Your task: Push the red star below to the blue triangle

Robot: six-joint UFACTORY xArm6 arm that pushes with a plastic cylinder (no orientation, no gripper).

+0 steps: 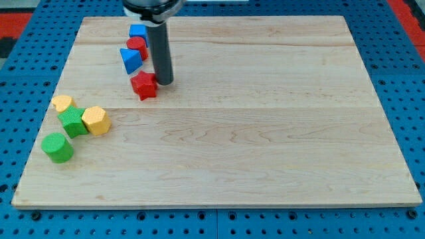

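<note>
Pale wooden board (265, 133) on a blue pegboard bench (26, 40), seen from the one camera. Near the view's top left, the dark rod ending in my tip (163, 82), touching or just beside the right edge of the red star (144, 85). Up and to the left of the star, the blue triangle (130, 60), near but apart from it; behind the triangle a red block (137, 45), shape hard to make out because partly hidden, and a blue block (138, 30) at the top. Well apart, at the view's left edge: a yellow block (62, 102), a green block (73, 122), a yellow hexagon-like block (95, 120), and a green cylinder (58, 147). No jaws on this rig, only the rod, so nothing to report as apart or together. Step in hand, by judgement: closing push, star already roughly below the triangle but slightly to its right. Next move probably called for a short nudge toward the view's left, gently enough to leave the triangle undisturbed.
</note>
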